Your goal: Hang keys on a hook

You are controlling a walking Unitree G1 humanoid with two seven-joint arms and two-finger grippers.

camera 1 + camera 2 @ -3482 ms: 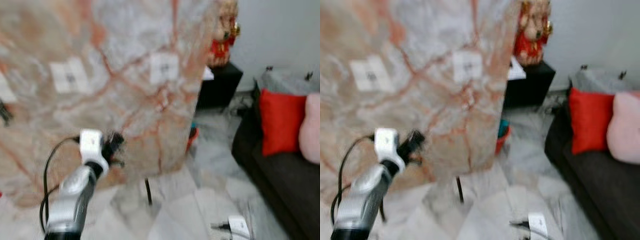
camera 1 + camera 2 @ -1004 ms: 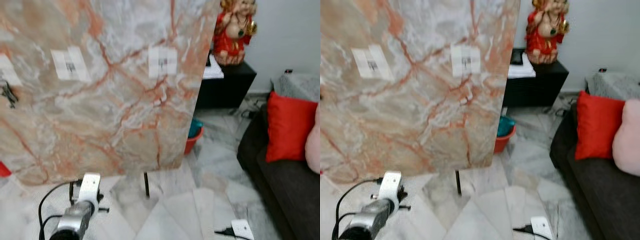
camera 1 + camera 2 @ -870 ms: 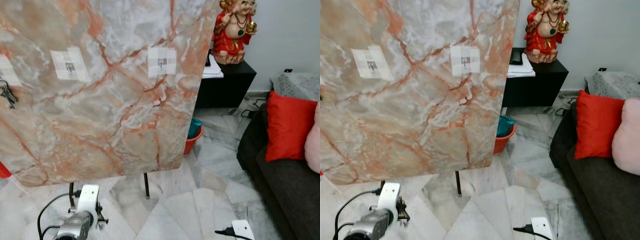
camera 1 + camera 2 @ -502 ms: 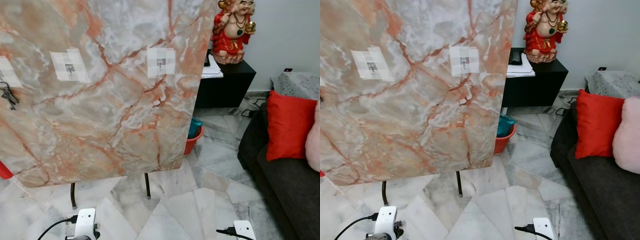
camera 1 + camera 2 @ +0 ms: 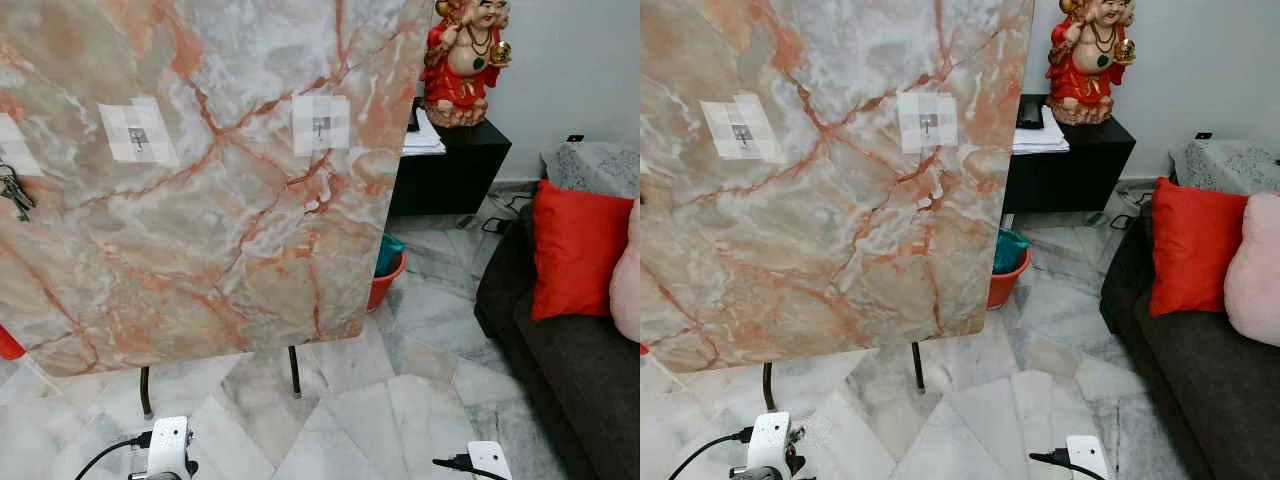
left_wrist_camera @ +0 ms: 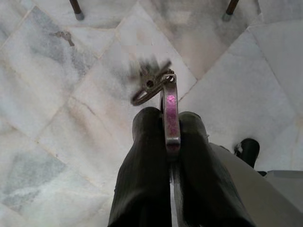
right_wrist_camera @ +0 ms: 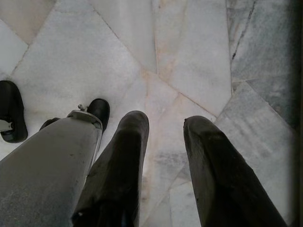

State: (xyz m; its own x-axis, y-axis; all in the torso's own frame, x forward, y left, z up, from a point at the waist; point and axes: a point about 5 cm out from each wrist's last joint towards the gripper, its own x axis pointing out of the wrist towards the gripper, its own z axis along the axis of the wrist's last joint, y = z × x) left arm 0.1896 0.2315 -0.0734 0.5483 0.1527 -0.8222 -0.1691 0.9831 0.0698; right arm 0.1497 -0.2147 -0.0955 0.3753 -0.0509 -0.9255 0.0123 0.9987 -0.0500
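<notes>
A tilted marble board (image 5: 230,210) stands on thin legs in front of me. It carries small metal hooks on taped white patches, one in the middle (image 5: 137,135) and one to the right (image 5: 321,124). A bunch of keys (image 5: 12,190) hangs at the board's left edge. In the left wrist view my left gripper (image 6: 168,116) is shut on a pink key clip (image 6: 170,106), with blurred keys (image 6: 149,85) swinging at its tip above the floor. My left wrist (image 5: 168,447) is low, below the board. My right gripper (image 7: 165,123) hangs open over the floor tiles.
A single key (image 6: 64,36) lies on the marble floor near a board leg (image 6: 75,8). Right of the board are a red bucket (image 5: 388,280), a black cabinet (image 5: 450,165) with a red figurine (image 5: 462,60), and a dark sofa (image 5: 560,350) with a red cushion (image 5: 575,250).
My left arm has dropped from in front of the board to the bottom of the eye views. The camera has steadied, and the picture is now sharp.
</notes>
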